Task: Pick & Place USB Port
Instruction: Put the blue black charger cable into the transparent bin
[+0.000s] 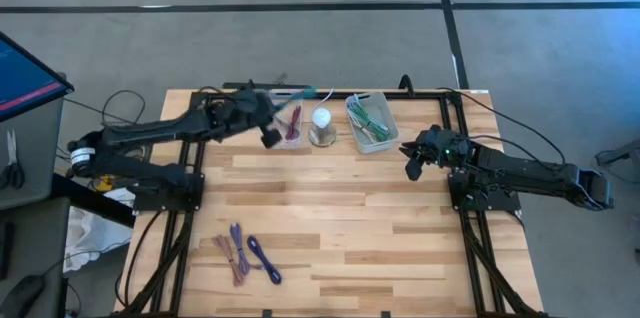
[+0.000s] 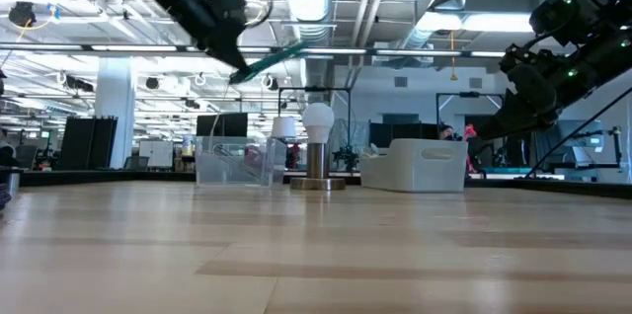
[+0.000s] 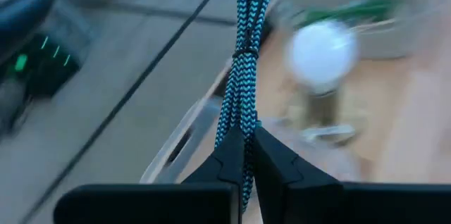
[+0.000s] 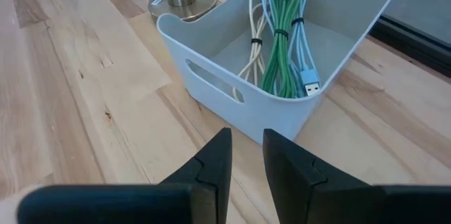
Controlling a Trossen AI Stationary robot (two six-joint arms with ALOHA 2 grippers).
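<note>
My left gripper (image 1: 278, 108) is raised over the table's far side, above a clear bin (image 1: 292, 128), and is shut on a teal-and-black braided cable bundle (image 3: 243, 76). In the low view the bundle (image 2: 272, 60) juts from the left gripper (image 2: 229, 42), well above the clear bin (image 2: 232, 161). My right gripper (image 4: 246, 160) is open, touches nothing and hovers just in front of a white bin (image 4: 282, 48) that holds green, white and blue cables. In the high view the right gripper (image 1: 412, 161) stands right of the white bin (image 1: 372, 123). My left gripper pinches the teal braided bundle (image 3: 242, 155) between its two fingers, which lie along the strands. Several strands run side by side, bound by a dark tie (image 3: 244, 53) just past the fingertips. The bundle is lifted clear of the table and sticks out beyond the fingers.
A small lamp with a white bulb (image 1: 321, 123) stands between the two bins. Purple and brown cable bundles (image 1: 243, 251) lie on the wood near the table's near left. The middle of the table (image 1: 340, 208) is bare wood.
</note>
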